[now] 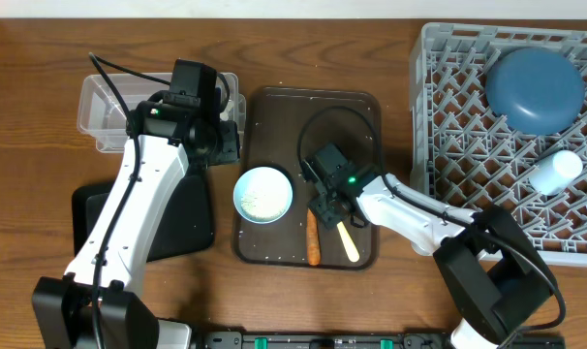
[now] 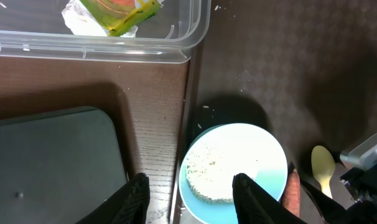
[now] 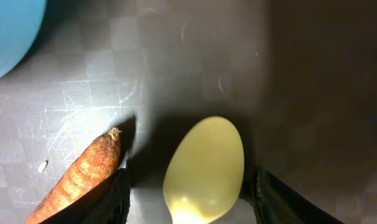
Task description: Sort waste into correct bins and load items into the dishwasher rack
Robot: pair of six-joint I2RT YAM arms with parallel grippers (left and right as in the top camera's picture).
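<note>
Two right claw [image 3: 191, 199] fingers [image 3: 272, 196] astride spoon [image 3: 204, 158], carrot [image 3: 76, 180] just beside — bare tray [image 3: 176, 62] beyond.

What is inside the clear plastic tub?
A yellow-green snack wrapper and white tissue lie in the clear tub. Overhead, the left arm covers part of it, so more could be hidden.

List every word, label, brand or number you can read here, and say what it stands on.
No text can be read in any view.
Snack wrapper in the clear tub: coloured print, too blurred and cropped to read.
</note>
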